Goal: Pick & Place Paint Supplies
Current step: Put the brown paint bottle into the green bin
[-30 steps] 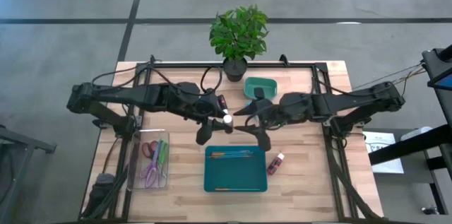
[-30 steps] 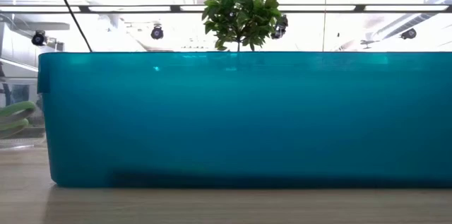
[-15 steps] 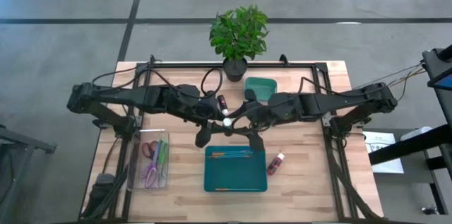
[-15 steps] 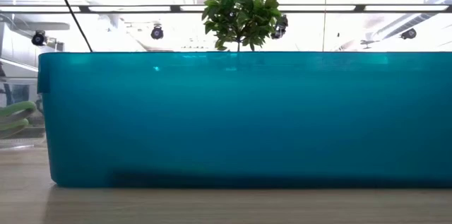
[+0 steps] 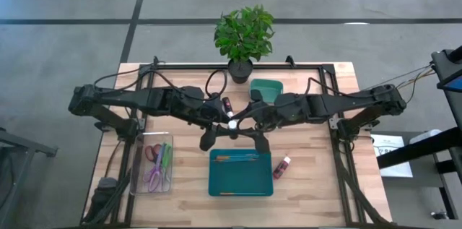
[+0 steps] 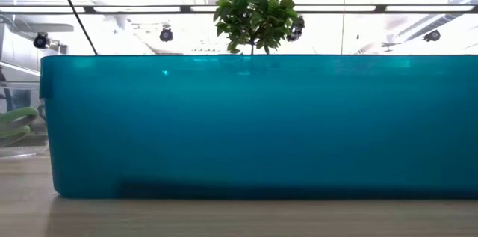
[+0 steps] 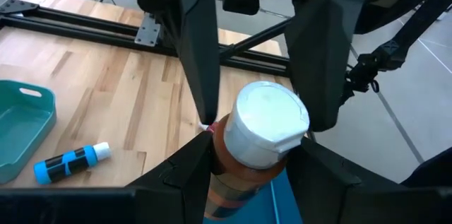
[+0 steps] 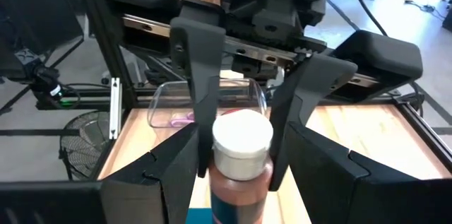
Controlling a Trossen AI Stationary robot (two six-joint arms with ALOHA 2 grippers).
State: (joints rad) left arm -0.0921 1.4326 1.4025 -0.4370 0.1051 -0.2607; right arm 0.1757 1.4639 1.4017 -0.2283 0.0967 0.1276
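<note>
Above the table's middle, just behind the teal tray [image 5: 241, 173], our left gripper [image 5: 225, 123] and right gripper [image 5: 237, 123] meet on one white-capped paint bottle [image 7: 260, 128], jaws narrowed around it from opposite sides.

Robot lab or test hall, not a home.

A wooden bench [image 5: 310, 149] on a black metal frame [image 5: 328, 77] stands on a grey concrete floor [image 5: 72, 41] with dark floor lines; bright ceiling strip lights [image 6: 134, 9] run behind, cables [image 5: 404, 79] trail off, and a potted plant [image 5: 244, 37] serves as a prop.
</note>
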